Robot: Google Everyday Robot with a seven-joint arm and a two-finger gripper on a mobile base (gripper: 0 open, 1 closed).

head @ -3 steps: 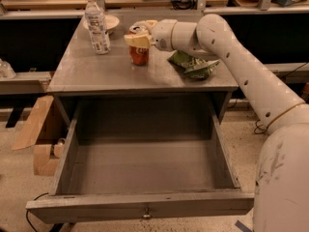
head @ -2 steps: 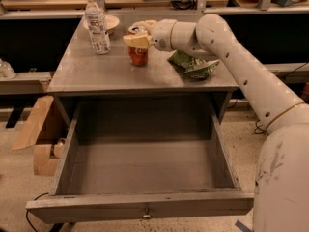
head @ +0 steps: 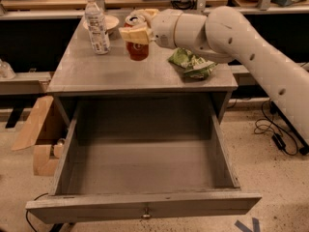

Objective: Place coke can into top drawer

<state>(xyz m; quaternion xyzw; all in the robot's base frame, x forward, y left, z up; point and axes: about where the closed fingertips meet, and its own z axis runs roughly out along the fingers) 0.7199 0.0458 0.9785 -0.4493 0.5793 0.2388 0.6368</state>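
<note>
The coke can [head: 138, 50] is red with a silver top and is held above the back middle of the grey table [head: 96, 76]. My gripper [head: 135, 34] reaches in from the right. Its cream fingers [head: 133, 34] are closed around the can's upper half. The can's base is clear of the tabletop. The top drawer [head: 193, 203] is pulled fully open below the table's front edge. It is empty, and its small metal knob [head: 146, 212] sits at the centre of the front panel.
A clear water bottle [head: 96, 24] and a white bowl [head: 110, 22] stand at the table's back left. A green snack bag [head: 192, 65] lies right of the can, under my arm. A cardboard box [head: 38, 129] stands on the floor at left, and cables [head: 273, 129] lie at right.
The gripper stays around the can and has lifted it. Nothing but my arm and the can has visibly moved.
</note>
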